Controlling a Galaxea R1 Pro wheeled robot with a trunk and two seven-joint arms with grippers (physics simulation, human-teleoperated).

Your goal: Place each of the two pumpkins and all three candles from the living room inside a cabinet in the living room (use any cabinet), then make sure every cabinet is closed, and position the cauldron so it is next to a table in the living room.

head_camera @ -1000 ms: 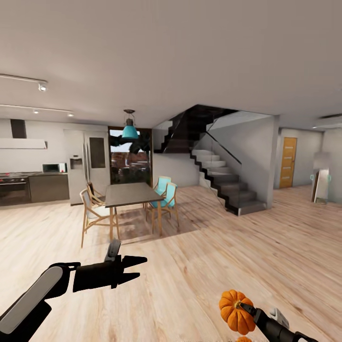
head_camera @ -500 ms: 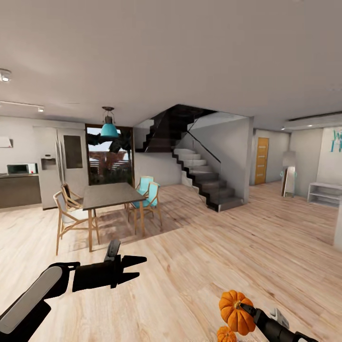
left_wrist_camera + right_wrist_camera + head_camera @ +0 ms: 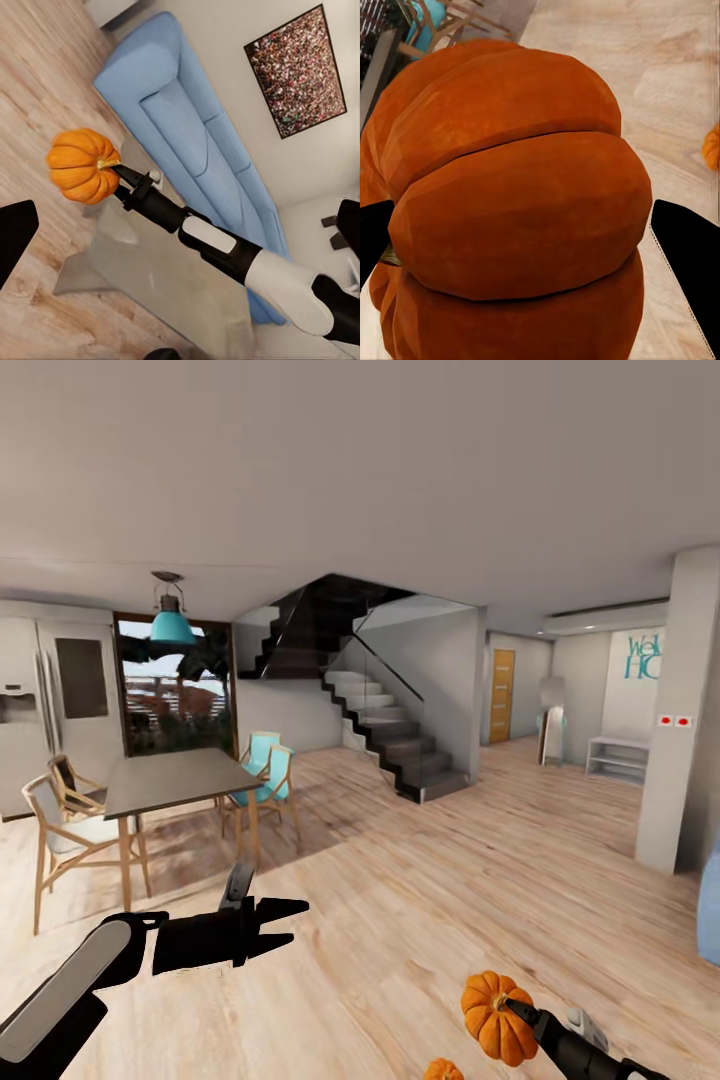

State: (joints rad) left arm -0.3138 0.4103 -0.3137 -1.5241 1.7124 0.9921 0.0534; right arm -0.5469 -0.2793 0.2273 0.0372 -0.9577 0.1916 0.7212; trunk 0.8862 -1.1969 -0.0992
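Note:
My right gripper (image 3: pixel 508 1010) is shut on a bright-orange ribbed pumpkin (image 3: pixel 495 1015), held up at the head view's lower right. In the right wrist view that pumpkin (image 3: pixel 517 202) sits between the black fingers (image 3: pixel 690 259). The left wrist view shows the held pumpkin (image 3: pixel 81 165) above the grey glassy table (image 3: pixel 172 285). A second pumpkin (image 3: pixel 443 1070) peeks in at the head view's bottom edge, and its edge (image 3: pixel 711 146) appears in the right wrist view. My left gripper (image 3: pixel 298 922) hangs open and empty at the lower left.
A blue sofa (image 3: pixel 187 127) stands behind the glassy table, under a framed picture (image 3: pixel 300 67). Ahead are a dark dining table (image 3: pixel 170 780) with wooden chairs (image 3: pixel 60 830), a dark staircase (image 3: pixel 385 730) and a white pillar (image 3: pixel 680 710) at the right. Bare wood floor (image 3: pixel 450 880) stretches between them.
The camera has swung to the right, so the dining table, stairs and kitchen slid left and the pillar came into view. Both arms keep their pose; the pumpkin stays gripped.

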